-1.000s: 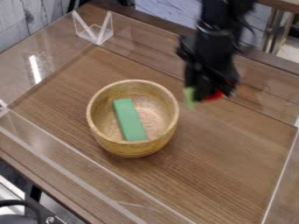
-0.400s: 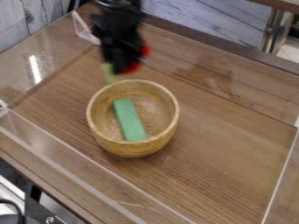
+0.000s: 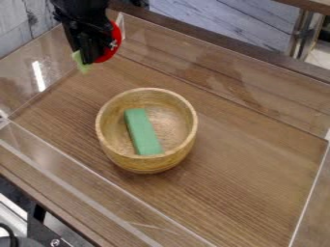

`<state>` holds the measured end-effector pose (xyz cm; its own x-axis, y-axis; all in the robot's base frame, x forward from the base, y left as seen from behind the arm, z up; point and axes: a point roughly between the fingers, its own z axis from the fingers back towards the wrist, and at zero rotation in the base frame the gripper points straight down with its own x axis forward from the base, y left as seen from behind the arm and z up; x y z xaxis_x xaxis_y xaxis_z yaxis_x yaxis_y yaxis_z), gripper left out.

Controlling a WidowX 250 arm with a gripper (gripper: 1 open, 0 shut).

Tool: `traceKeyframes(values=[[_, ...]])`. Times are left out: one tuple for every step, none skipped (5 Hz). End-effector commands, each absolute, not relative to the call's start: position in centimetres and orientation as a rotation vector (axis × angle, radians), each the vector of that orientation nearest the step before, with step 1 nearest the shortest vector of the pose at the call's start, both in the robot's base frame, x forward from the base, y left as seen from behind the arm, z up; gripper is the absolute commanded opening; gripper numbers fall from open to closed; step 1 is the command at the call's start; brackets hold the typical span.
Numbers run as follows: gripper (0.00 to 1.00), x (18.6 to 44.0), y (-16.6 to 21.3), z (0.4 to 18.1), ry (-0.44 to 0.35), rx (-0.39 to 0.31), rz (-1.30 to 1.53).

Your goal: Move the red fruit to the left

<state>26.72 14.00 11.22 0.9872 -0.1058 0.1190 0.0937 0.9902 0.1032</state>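
My arm [image 3: 80,17]: black, blocky segmented body. Fingers [image 3: 92,48] dark too, with paler greyish patches. Black looped cable [image 3: 29,236] at the lower left corner. Finer markings too blurred to read.

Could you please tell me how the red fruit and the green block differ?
The red fruit is rounded, while the green block is long and rectangular. The fruit is in the gripper; the block lies in the wooden bowl.

The top edge cuts off the robot arm [image 3: 96,13].
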Motion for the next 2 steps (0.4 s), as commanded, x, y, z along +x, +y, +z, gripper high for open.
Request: traceKeyframes(values=[[0.0,28.6,14.3,11.7,-0.174,0.129,-0.119],[0.0,29.8,14.2,10.4,-0.17,0.128,-0.133]])
